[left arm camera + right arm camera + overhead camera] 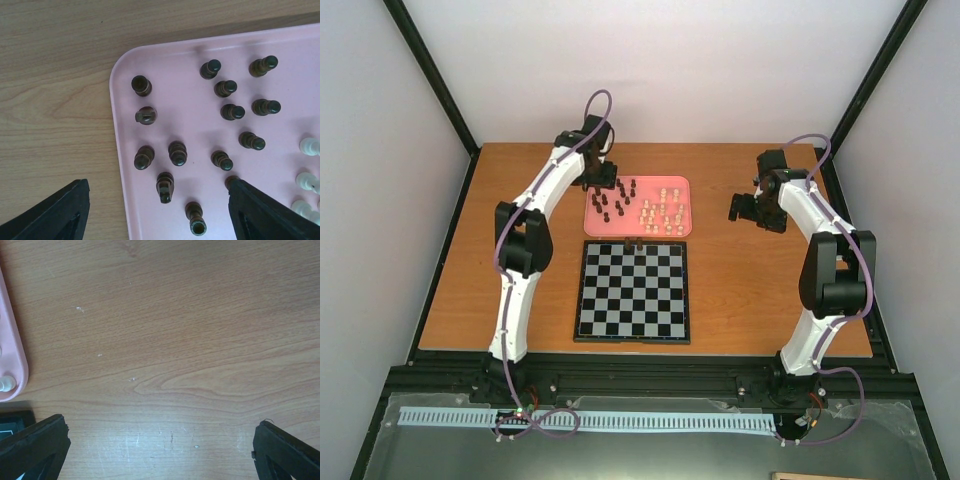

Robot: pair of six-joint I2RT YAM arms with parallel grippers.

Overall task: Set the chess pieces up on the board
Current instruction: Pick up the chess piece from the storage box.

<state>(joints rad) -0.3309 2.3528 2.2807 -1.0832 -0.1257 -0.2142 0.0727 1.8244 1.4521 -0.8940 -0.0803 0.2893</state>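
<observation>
The chequerboard (632, 291) lies flat in the middle of the table, with two dark chess pieces (633, 243) on its far edge. The pink tray (675, 228) behind it holds several dark pieces (610, 198) on its left and cream pieces (664, 212) on its right. My left gripper (599, 184) hangs open over the tray's left part; in the left wrist view it (159, 207) stands open above the dark pieces (165, 186), holding nothing. My right gripper (744, 208) is open and empty over bare table right of the tray; the right wrist view shows it (162, 450).
The tray's rim (15, 371) and a corner of the board (12, 421) show at the left of the right wrist view. The brown table (760, 290) is bordered by black frame rails and white walls.
</observation>
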